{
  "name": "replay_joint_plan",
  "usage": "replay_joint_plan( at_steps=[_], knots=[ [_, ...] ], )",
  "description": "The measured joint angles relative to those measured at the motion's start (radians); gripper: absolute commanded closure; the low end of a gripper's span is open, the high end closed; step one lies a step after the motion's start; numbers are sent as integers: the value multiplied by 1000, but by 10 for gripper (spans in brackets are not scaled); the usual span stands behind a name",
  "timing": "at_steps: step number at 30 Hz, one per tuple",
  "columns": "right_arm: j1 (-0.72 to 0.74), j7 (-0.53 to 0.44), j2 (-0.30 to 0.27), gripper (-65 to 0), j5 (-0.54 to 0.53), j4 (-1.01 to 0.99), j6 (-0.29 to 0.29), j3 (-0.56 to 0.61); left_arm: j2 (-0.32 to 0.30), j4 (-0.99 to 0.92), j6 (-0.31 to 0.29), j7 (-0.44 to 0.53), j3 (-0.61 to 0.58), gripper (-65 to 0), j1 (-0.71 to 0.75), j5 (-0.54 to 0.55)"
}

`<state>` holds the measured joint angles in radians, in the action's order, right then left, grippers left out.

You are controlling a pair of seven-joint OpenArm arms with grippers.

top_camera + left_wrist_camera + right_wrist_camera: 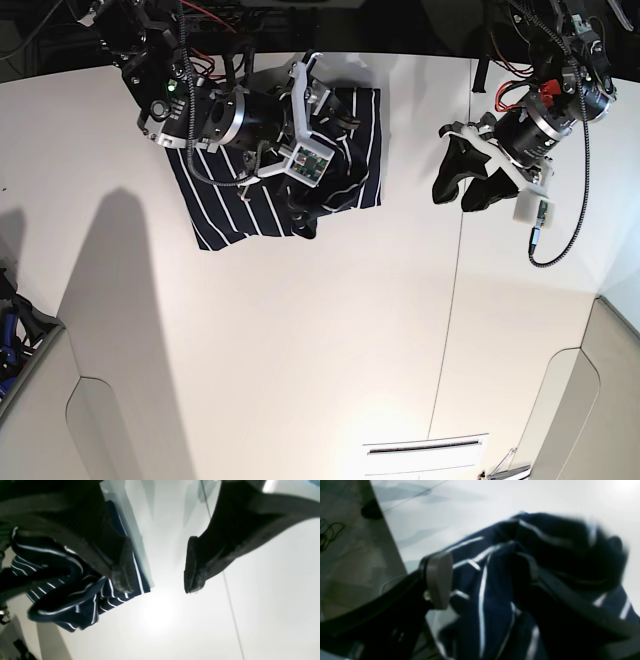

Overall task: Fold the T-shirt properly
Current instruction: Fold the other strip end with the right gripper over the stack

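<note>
My left arm: reaches in from the far edge, wrist angled down, left gripper (462,188) with jaws spread apart and nothing between them (both dark fingertips (193,565) plainly separate in the wrist view). My right arm: held well above the table, right gripper (302,200) jaws parted, one grey pad (439,580) visible.

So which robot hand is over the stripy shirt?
The right gripper, on the base view's left, hangs over the T-shirt. The left gripper is off to the side above bare table.
</note>
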<state>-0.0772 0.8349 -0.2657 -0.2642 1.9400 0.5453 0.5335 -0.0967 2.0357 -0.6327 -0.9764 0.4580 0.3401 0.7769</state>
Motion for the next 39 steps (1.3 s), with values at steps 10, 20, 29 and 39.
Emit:
replay_joint_plan(
  at_steps=[10, 20, 29, 39],
  knots=[
    [26, -1, 58, -371, 15, 5, 0, 68, -19, 0, 0, -20, 89, -348, 0, 53],
    [25, 87, 83, -362, 15, 143, 0, -88, -53, 0, -53, -142, 89, -249, 1, 282],
    [25, 87, 83, 0, -15, 163, -94, -454, -53, 0, -56, -226, 26, -148, 77, 486],
    [-3, 114, 85, 0, -273, -108, -23, -536, -53, 0, -56, -167, -98, -148, 78, 430]
  ],
)
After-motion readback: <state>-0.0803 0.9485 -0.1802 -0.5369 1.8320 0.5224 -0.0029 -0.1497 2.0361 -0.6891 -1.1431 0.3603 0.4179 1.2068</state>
